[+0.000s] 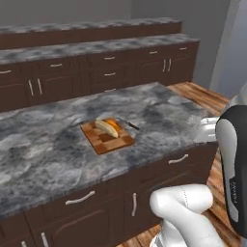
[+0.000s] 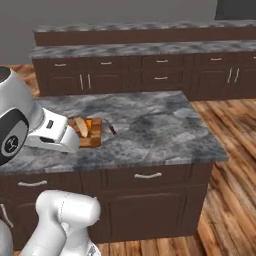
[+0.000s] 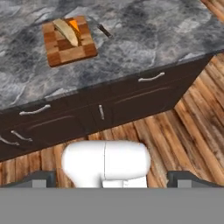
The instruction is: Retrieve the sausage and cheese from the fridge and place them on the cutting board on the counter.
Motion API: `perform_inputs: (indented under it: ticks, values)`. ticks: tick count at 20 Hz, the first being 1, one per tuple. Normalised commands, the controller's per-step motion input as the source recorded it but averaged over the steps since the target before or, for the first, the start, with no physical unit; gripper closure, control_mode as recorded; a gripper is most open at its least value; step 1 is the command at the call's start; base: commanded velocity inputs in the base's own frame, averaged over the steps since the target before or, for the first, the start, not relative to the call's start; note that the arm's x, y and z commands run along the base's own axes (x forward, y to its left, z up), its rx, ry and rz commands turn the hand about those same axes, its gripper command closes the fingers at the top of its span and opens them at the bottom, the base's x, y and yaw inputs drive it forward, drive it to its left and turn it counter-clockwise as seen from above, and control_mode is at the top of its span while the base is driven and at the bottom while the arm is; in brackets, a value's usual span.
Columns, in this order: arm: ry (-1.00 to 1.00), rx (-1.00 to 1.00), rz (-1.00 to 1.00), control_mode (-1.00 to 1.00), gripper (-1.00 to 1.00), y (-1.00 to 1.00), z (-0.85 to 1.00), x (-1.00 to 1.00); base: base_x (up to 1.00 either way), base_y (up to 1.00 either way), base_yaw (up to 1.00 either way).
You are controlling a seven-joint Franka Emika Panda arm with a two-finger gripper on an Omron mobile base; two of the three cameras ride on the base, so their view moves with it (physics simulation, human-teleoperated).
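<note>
1. The board is being shown lying flat on the desk, left of centre in the left base view and in the upper left of the hand view.
2. The cheese is being carried by the board, an orange wedge beside a separate long pale item.
3. A knife is being seen as a small dark piece on the desk just beside the board, apart from it.
4. The end effector is being held wide open and empty, its finger tips at the bottom of the hand view, well apart from the board.
</note>
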Motion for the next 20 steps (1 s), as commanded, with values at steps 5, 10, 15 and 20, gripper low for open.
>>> perform_inputs:
  ticks: [5,10,15,20]
  values:
    - [0.00,0.00,0.00,1.00,-1.00,0.00,0.00,0.00,0.00,-0.78,-0.68]
    - [0.00,0.00,0.00,1.00,-1.00,0.00,0.00,0.00,0.00,-0.93,-0.64]
    - [0.00,0.00,0.00,1.00,-1.00,0.00,0.00,0.00,0.00,-0.99,-0.63]
    - [0.00,0.00,0.00,1.00,-1.00,0.00,0.00,0.00,0.00,-0.98,-0.64]
